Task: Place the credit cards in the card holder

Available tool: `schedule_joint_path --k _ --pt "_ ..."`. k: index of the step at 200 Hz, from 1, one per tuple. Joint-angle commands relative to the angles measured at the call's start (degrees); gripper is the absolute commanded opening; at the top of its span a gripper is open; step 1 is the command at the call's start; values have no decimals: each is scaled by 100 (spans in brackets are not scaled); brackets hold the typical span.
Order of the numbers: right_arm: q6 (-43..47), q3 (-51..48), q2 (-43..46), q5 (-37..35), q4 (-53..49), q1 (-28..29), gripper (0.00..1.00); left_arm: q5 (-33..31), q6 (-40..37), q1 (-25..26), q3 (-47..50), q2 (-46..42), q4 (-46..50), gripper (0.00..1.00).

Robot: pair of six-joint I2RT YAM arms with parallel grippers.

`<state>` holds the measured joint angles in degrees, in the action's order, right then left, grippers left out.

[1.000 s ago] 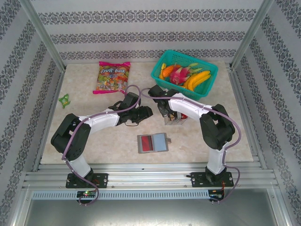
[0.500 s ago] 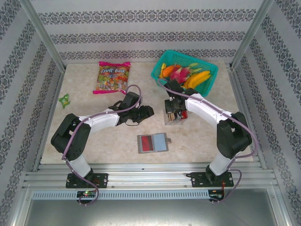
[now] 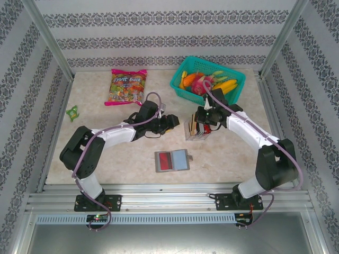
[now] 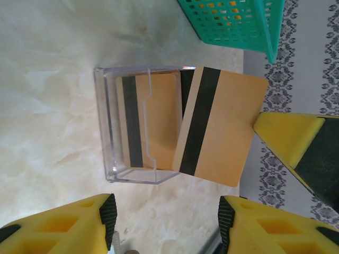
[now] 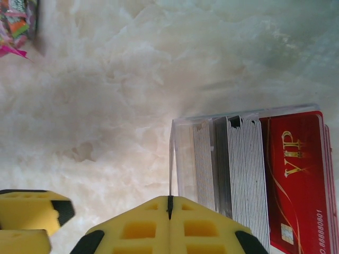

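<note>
A clear plastic box [image 3: 197, 130] [image 4: 108, 127] mid-table holds a stack of credit cards [image 5: 249, 174] standing on edge, a red VIP card [image 5: 294, 185] at one end. My right gripper [image 3: 201, 117] [image 5: 169, 203] is shut on one tan credit card with a black stripe [image 4: 222, 124], seen edge-on in the right wrist view and raised beside the box. Left of the box, my left gripper [image 3: 172, 123] [image 4: 167, 217] is open with bare table between its fingers. The card holder [image 3: 171, 160] lies open nearer the front, showing a red and a pale blue panel.
A teal basket [image 3: 208, 79] [image 4: 238, 21] of fruit stands at the back right, close behind the box. A candy bag [image 3: 126, 87] [image 5: 16, 21] lies at the back left. A small green item [image 3: 72, 111] is by the left wall.
My right arm swung out to the right and its gripper moved right along the box with the card. My left gripper shifted right toward the box and opened a little wider.
</note>
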<state>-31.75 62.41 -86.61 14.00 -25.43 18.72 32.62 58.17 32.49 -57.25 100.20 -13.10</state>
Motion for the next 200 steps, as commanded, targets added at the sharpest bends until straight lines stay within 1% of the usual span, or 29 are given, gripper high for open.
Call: schedule_joint_path --k 1,32,65,102,116,134,162,200 --pt "-346 -238 269 814 513 -117 0 435 229 -81 -159 190 -712 58" --pt "-627 -428 553 1590 892 -306 0 709 376 -189 -178 304 -1067 61" --pt "-813 -512 796 2186 1074 -442 0 1045 723 -379 -68 364 -1828 63" --pt "-1106 -606 927 2715 1431 -540 0 1445 808 -424 -235 390 -2164 62" --pt "-1215 -633 935 2888 1595 -538 0 1534 874 -435 -269 396 -2336 60" --pt "-1241 -620 909 2943 1633 -553 0 1641 1009 -444 -255 403 -2603 55" --pt "-1299 -647 875 3056 1757 -563 0 1683 1135 -454 -169 347 -2824 37" --pt "-1247 -616 764 3065 1690 -590 0 1654 1202 -463 -38 272 -2952 19"
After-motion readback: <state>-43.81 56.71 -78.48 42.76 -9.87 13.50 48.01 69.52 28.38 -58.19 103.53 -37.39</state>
